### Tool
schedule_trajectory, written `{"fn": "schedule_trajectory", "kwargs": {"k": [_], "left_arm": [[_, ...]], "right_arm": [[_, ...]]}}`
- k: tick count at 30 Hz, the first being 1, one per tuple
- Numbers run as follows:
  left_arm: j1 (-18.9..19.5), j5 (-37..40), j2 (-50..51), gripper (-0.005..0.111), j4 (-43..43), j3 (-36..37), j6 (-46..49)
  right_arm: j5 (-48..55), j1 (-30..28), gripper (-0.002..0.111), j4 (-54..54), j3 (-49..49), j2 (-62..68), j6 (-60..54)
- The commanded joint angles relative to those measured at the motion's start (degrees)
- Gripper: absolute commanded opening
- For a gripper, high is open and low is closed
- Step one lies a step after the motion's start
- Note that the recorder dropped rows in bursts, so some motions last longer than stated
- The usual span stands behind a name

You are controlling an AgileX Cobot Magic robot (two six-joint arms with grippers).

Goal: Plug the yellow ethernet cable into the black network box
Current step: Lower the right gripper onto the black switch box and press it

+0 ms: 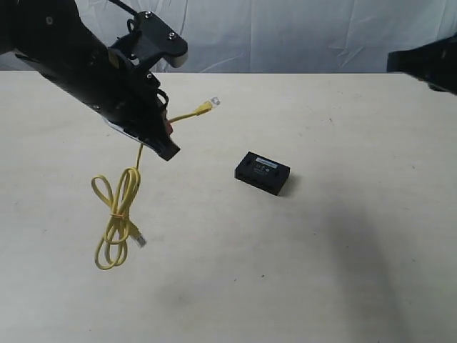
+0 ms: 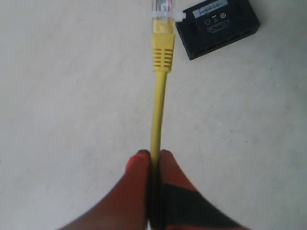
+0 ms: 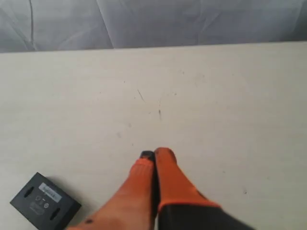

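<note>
Orange fingertips (image 2: 139, 165) of the left gripper (image 2: 153, 157) fill the near edge of the left wrist view, pressed together on the yellow ethernet cable (image 2: 158, 105), which they pinch a short way back from its yellow boot (image 2: 162, 48) and clear plug (image 2: 162, 9). From the pinch the cord runs straight away from the gripper, its long axis in line with the fingers, plug leading toward the black network box (image 2: 218, 26).

In the exterior view the left gripper (image 1: 167, 150) sits in the upper left of the frame, raised above the table (image 1: 321, 271). The held plug (image 1: 213, 102) points right and slightly up, well apart from the box. Below the gripper the cable drops to 2 tied loops (image 1: 118, 214) in the lower left, with the second plug (image 1: 139, 239) beside them; whether the loops rest on the table or hang, I cannot tell.

The black network box (image 1: 263, 173) lies flat on the table near the middle of the frame, its long axis running from upper left to lower right. It carries 1 pale label (image 2: 211, 7) on top, with small round marks beside it; the print is too small to read. Dark recesses line 1 long side (image 2: 216, 48).

At the upper right edge the right arm (image 1: 428, 61) is only partly seen. In its wrist view the right gripper (image 3: 154, 154) is pressed together on nothing, with the box (image 3: 45, 201) apart from it.

A white cloth (image 1: 285, 36) hangs behind the table.
</note>
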Motion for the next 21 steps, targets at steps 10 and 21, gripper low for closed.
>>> {"fn": "schedule_trajectory", "kwargs": {"k": [10,21], "left_arm": [[0.23,-6.57,7.21,0.000,-0.96,0.58,-0.48],[5.12,-4.82,8.35,0.000,-0.36,0.58,-4.59]], "right_arm": [[3.35,8.65,-0.001,3.34,-11.63,25.00,-4.65],[20.52,14.67,-0.001,6.41,-36.23,42.42,-12.04]]}}
